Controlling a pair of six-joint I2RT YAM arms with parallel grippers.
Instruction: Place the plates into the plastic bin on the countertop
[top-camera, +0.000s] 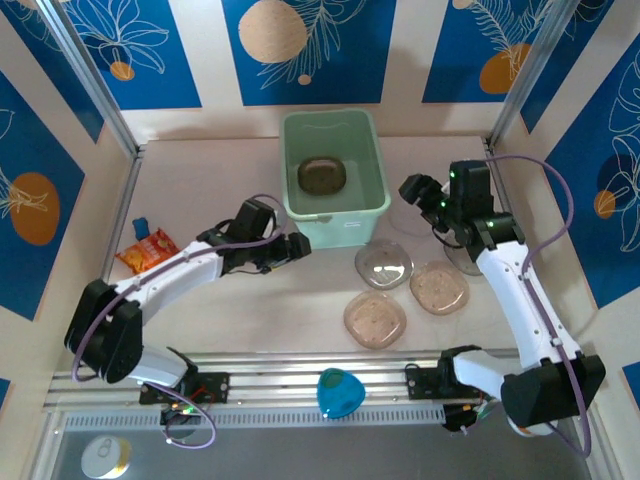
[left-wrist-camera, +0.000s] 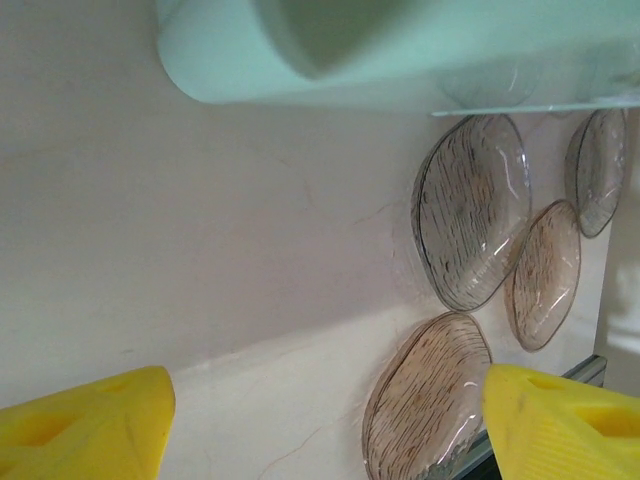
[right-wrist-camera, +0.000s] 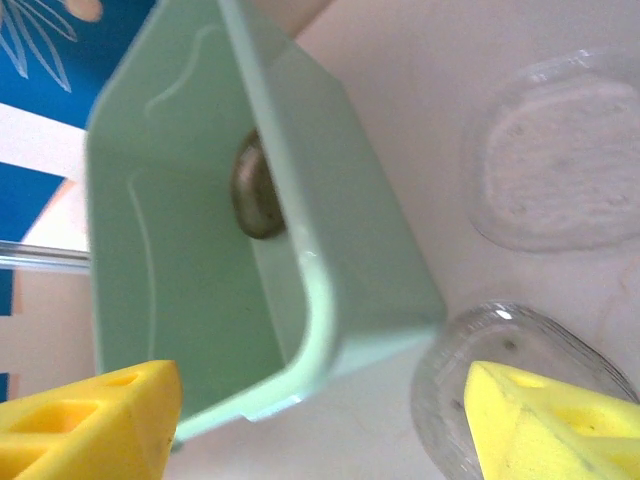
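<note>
Now, bin (top-camera: 335, 160): far middle of the countertop (top-camera: 200, 180), with a dark stack (top-camera: 322, 175) on its floor.
Plates (top-camera: 375, 318): five lie flat on the countertop, right of the bin's near corner and close together; one is partly under the right arm.
Left gripper (top-camera: 292, 247): fingers apart, empty, low by the bin's front wall, left of the plates.
Right gripper (top-camera: 418, 192): fingers apart, empty, just beside the bin's right wall.
Risk, slip: the plates look thin and slick with shallow rims, so a finger that misses the rim would likely just push one along.
Risk, neighbours: lifting one plate may drag the next.
Risk, bin: a careless swing of the right gripper could shove it.
Risk, arms: both reaching for one cluster could clash.
</note>
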